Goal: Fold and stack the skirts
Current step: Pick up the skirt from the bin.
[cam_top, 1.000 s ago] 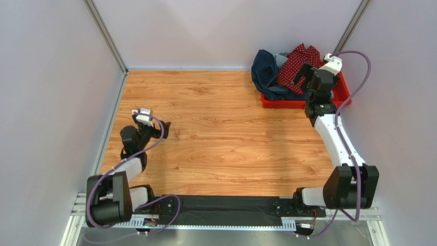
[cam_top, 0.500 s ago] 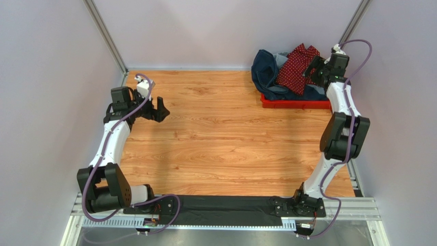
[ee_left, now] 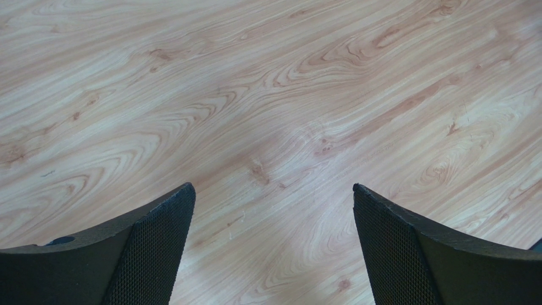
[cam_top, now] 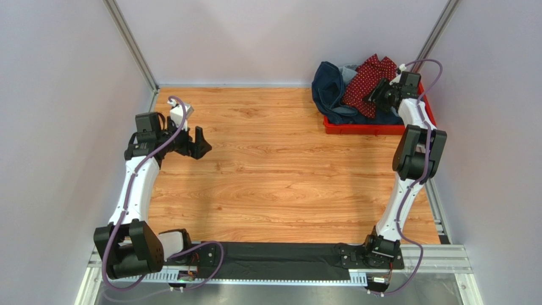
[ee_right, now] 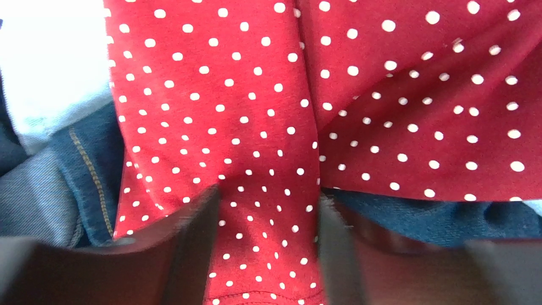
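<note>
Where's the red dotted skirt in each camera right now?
Top external: red dotted skirt far right, atop the pile in the tray.
Left wrist: not in it, only wooden table.
Right wrist: fills most of the frame.
Shared landmark: dark denim bordering it.
</note>
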